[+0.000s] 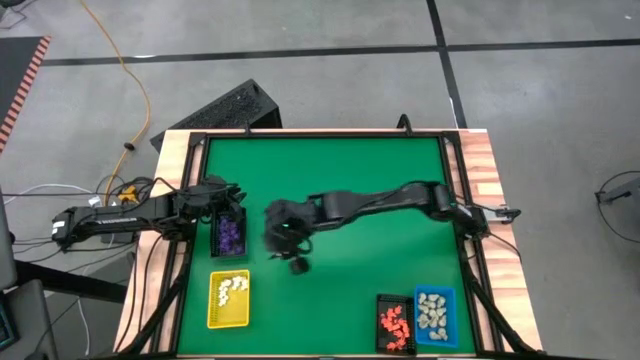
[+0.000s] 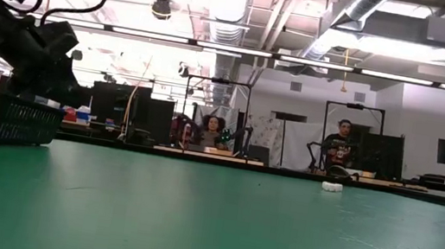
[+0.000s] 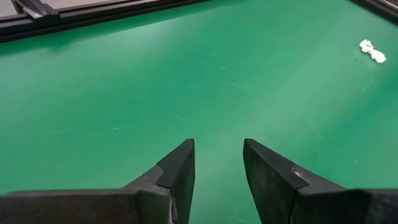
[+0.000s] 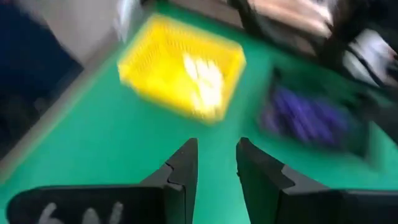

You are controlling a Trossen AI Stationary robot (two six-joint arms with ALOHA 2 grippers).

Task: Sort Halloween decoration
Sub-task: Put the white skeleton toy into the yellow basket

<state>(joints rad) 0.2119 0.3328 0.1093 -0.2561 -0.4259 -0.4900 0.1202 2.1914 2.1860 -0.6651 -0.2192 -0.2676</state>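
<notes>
Right gripper (image 4: pixel 216 163), narrowly open and empty, hovers beside the yellow tray (image 1: pixel 228 299); left gripper (image 3: pixel 217 163), likewise parted, hangs over the black tray (image 1: pixel 229 234) of purple figurines (image 1: pixel 230 236).

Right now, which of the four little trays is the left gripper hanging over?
The black tray of purple figurines, by the table's left edge. The left gripper is at its far end; the yellow, blue and other black trays sit nearer the front.

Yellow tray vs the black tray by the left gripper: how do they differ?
The yellow tray holds white figurines bunched at one end, with much of its floor bare; the black tray is filled with purple figurines. The left gripper sits at the black tray's edge, fingers apart and empty, while the right gripper hovers beside the yellow tray. Both are small rectangular mesh trays on the green mat's left side.
</notes>
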